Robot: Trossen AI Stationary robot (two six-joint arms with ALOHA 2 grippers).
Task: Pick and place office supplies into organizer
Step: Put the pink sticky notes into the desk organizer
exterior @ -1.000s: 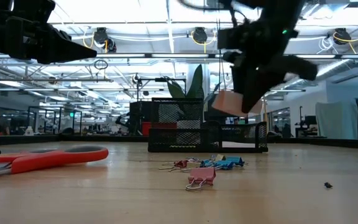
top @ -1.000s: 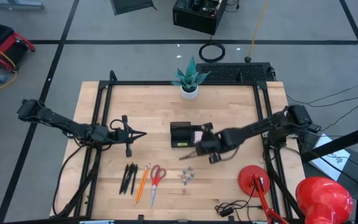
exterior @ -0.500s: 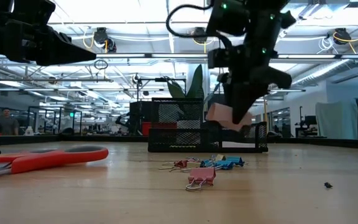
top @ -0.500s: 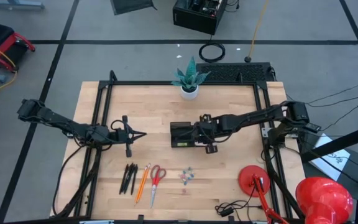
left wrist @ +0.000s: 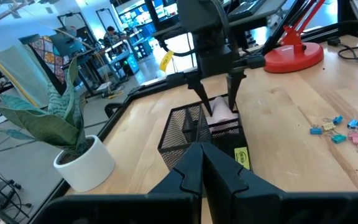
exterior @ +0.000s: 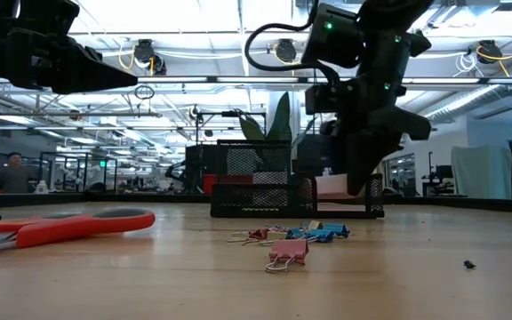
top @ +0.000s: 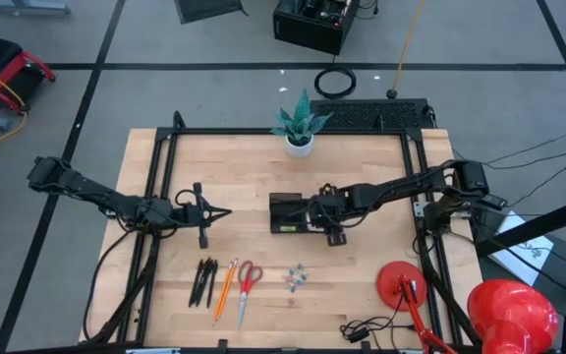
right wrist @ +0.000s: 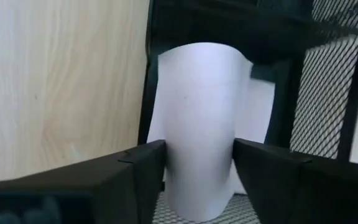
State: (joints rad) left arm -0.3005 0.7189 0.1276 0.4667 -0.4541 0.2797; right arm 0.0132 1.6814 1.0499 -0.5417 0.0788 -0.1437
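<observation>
The black mesh organizer (top: 288, 213) stands at the table's middle. My right gripper (left wrist: 217, 102) points steeply down over its right compartment, fingers apart. The pink sticky-note pad (left wrist: 221, 112) sits in that compartment between and below the fingertips, leaning on its wall. My left gripper (top: 226, 211) hovers shut to the organizer's left, pointing level at it. Black pens (top: 204, 282), two orange pencils (top: 225, 289), red-handled scissors (top: 246, 287) and small clips (top: 295, 278) lie flat near the front edge. My right gripper has one finger (right wrist: 142, 168) on each side of the pad's two opposite edges (right wrist: 166, 124), coming from above. The pad's lower part rests inside the organizer. Whether the fingers touch the pad, I cannot tell.
A white plant pot (top: 300, 146) stands beyond the organizer near the far edge. A red lamp base (top: 401, 285) and a cable sit at the near right. Bare wood lies between the organizer and the row of supplies.
My right gripper has gone from the organizer's near side toward the far edge and down, tipping steeper, until it stands over the right compartment. The pink pad went with it, from clear above the table down into the organizer.
</observation>
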